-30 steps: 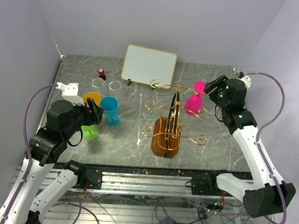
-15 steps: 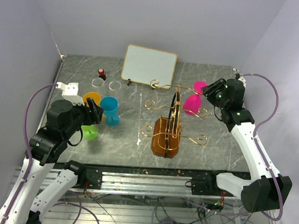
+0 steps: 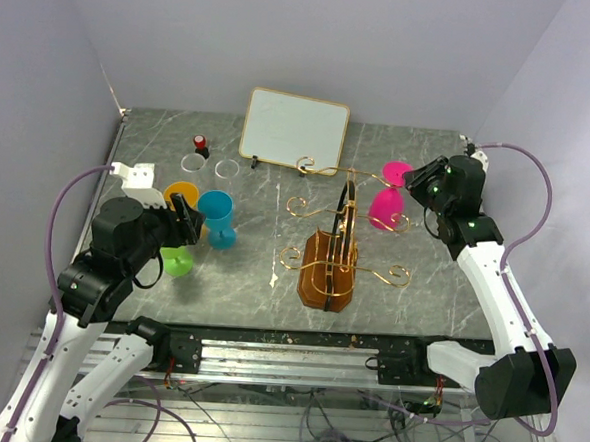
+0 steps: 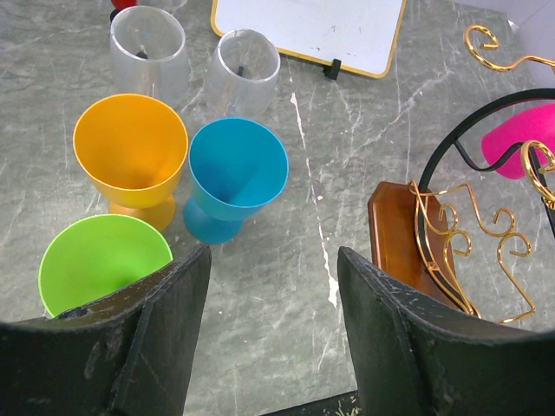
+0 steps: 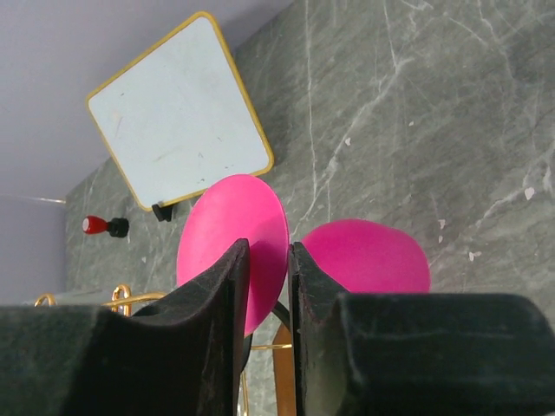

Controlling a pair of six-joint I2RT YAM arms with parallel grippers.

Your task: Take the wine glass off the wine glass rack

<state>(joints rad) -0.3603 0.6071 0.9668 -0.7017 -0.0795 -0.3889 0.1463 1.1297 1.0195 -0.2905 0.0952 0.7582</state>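
Note:
The pink wine glass hangs upside down on the right gold arm of the brown violin-shaped wine glass rack. My right gripper is at its round foot. In the right wrist view the fingers stand close together with the rim of the wine glass's foot between them, and the bowl shows beyond the right finger. My left gripper hovers open over bare table at the left, with the rack to its right.
A white framed board stands at the back. Left of the rack are a blue cup, an orange cup, a green cup, two clear cups and a small red-capped item.
My right gripper has moved a little down onto the glass's foot and its fingers have narrowed around the rim. The left arm has not moved.

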